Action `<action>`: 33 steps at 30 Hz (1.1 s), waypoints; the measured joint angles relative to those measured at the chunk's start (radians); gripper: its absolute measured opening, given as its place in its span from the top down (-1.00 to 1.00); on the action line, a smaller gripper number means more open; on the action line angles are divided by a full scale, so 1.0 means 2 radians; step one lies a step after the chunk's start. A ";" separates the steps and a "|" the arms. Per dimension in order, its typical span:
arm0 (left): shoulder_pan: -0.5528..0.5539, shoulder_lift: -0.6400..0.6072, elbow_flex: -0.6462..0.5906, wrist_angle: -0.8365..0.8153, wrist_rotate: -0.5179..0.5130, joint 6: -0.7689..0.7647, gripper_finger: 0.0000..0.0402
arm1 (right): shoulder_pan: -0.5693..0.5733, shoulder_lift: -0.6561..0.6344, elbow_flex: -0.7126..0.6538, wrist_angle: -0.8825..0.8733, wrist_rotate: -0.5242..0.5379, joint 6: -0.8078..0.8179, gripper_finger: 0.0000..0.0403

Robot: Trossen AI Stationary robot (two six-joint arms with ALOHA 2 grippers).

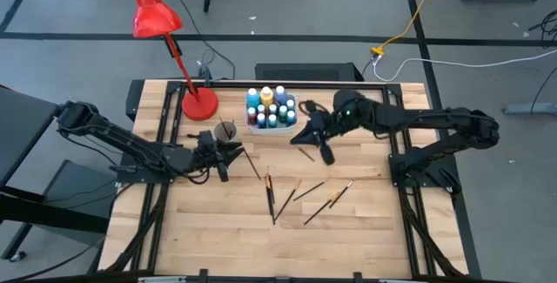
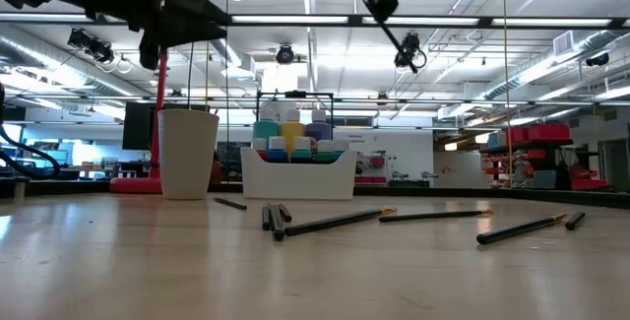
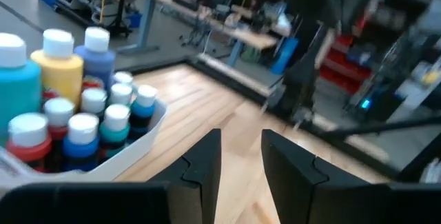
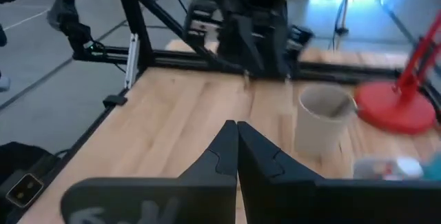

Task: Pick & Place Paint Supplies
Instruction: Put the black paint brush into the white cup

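The left tool hangs just beside the paper cup; in its wrist view the two dark fingers stand apart with only bare wood showing in the gap, so it is open and holds nothing. The right tool is raised beside the white tray, its fingers pressed together to a point; in the low view a thin dark stick slants down from that arm, but whether it is gripped cannot be told. Both arms are cut off at the top of the low view; the red lamp is half hidden behind the cup there.

The paint bottles stand upright and packed close in the tray at the back of the desk; they are small plastic cylinders with white caps in blue, teal, yellow and red; the rear ones are partly masked by those in front. The paintbrushes lie flat on the pale plank desk in front of the tray, loosely scattered; the leftmost ones run nearly front to back, while the others slant toward the right rear. One more brush lies angled just off the cup; something thin shows inside the cup, too blurred to name.
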 joint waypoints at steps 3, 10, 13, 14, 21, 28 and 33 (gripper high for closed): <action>0.000 0.000 0.000 0.034 0.001 0.000 0.43 | 0.025 0.018 0.000 0.050 0.019 -0.002 1.00; 0.000 0.000 0.000 0.054 0.029 0.045 0.43 | 0.053 0.059 0.000 0.139 0.059 -0.003 1.00; 0.000 0.000 0.000 0.057 0.033 0.058 0.43 | 0.056 0.081 0.000 0.184 0.071 -0.011 1.00; 0.000 0.000 0.000 0.058 0.041 0.069 0.43 | 0.057 0.087 0.000 0.193 0.071 -0.011 1.00; 0.000 0.018 0.000 0.095 0.100 0.139 0.33 | 0.057 0.135 0.000 0.320 0.091 0.018 1.00; 0.018 0.070 0.035 0.140 0.084 0.195 0.00 | 0.057 0.167 -0.001 0.349 0.091 0.016 1.00; 0.041 0.110 0.064 0.140 0.100 0.201 -0.18 | 0.057 0.167 -0.001 0.353 0.091 0.016 1.00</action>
